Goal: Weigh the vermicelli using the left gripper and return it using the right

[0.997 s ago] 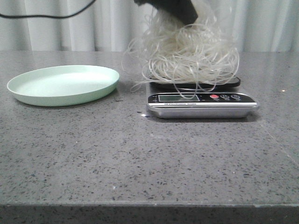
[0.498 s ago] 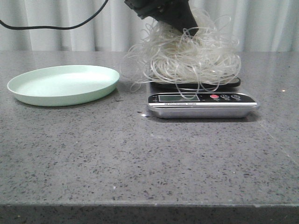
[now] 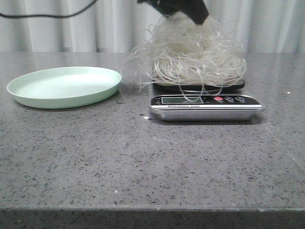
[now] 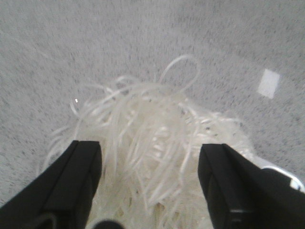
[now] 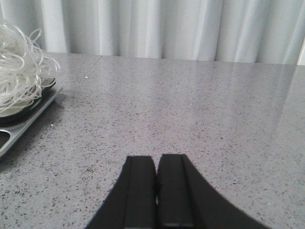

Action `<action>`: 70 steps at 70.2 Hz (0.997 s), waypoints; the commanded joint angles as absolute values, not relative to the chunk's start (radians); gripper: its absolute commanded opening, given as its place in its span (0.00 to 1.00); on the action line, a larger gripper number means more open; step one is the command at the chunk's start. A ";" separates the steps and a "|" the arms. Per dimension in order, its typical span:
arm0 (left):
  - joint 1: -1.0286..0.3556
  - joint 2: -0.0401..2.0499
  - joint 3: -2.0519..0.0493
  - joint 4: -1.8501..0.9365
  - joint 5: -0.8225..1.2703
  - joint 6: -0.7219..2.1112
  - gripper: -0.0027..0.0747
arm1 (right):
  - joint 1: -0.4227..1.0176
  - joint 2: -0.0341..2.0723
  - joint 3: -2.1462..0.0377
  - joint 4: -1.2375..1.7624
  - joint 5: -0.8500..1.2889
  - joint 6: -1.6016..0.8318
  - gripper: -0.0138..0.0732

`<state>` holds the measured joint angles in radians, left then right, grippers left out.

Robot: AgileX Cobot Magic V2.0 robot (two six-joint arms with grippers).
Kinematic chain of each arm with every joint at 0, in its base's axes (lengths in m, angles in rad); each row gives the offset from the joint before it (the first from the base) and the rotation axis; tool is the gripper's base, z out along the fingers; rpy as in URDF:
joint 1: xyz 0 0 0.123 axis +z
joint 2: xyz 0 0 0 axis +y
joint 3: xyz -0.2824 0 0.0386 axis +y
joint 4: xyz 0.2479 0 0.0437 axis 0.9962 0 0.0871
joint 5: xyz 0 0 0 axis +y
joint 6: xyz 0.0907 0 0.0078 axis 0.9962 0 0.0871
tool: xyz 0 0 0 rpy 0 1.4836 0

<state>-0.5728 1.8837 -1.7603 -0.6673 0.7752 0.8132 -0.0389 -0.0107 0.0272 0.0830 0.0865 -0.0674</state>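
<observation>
Left wrist view: the left gripper (image 4: 150, 186) hangs spread wide over the vermicelli (image 3: 188, 59), which sits heaped on the scale (image 3: 206, 106). Best lift straight up, snagging no strands. Right gripper (image 5: 157, 191) waits pressed together beside the scale.

Desk (image 3: 143, 157): grey speckled stone-look top, reaching back to a pale curtain. Two things rest directly on it. Plate (image 3: 64, 87), mint green, round and shallow, on the left side. Scale (image 3: 206, 106), silver body with dark top panel, display and buttons facing front, right of the plate, near but apart. In the right wrist view, bare desk stretches beyond the scale's corner.
</observation>
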 commanded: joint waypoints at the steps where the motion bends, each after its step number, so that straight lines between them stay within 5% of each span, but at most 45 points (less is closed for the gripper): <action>1: -0.547 1.773 -1.797 -0.695 0.749 0.809 0.67 | -0.044 -0.026 0.020 0.075 -0.011 -0.070 0.33; 22: -0.399 1.649 -1.792 -0.548 0.894 0.607 0.66 | -0.044 -0.026 0.020 0.075 -0.010 -0.070 0.33; 34: -0.257 1.544 -1.734 -0.545 0.917 0.568 0.52 | -0.044 -0.026 0.020 0.075 -0.011 -0.070 0.33; 48: -0.080 1.360 -1.553 -0.545 0.908 0.567 0.39 | -0.044 -0.026 0.020 0.075 -0.011 -0.070 0.33; 70: 0.068 1.061 -1.202 -0.473 0.721 0.579 0.31 | -0.044 -0.026 0.020 0.075 -0.011 -0.070 0.33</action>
